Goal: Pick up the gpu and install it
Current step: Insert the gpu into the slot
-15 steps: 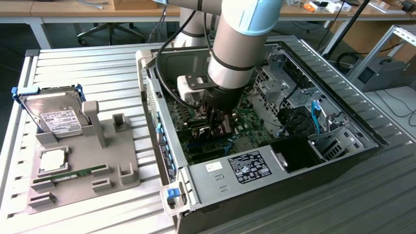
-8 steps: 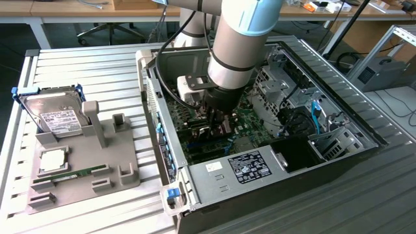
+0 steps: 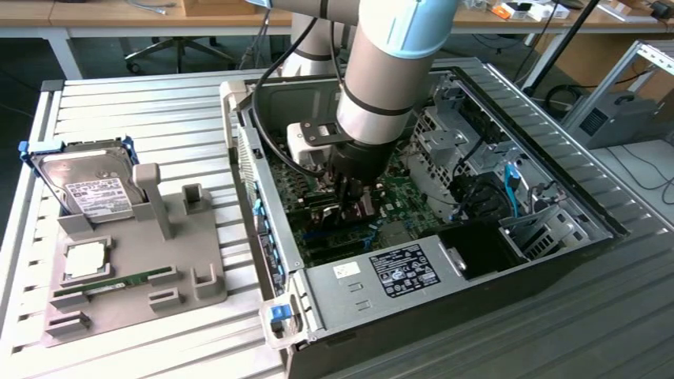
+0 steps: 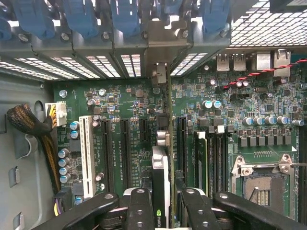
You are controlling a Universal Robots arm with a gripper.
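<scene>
Gripper clamps gpu over motherboard; slatted metal table, workbenches behind.

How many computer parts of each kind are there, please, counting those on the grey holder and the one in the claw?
hard drive: 1
processor chip: 1
memory stick: 1
gpu, gripped in the claw: 1
Total: 4

Cables and case walls hem the pincer and gpu.
</scene>
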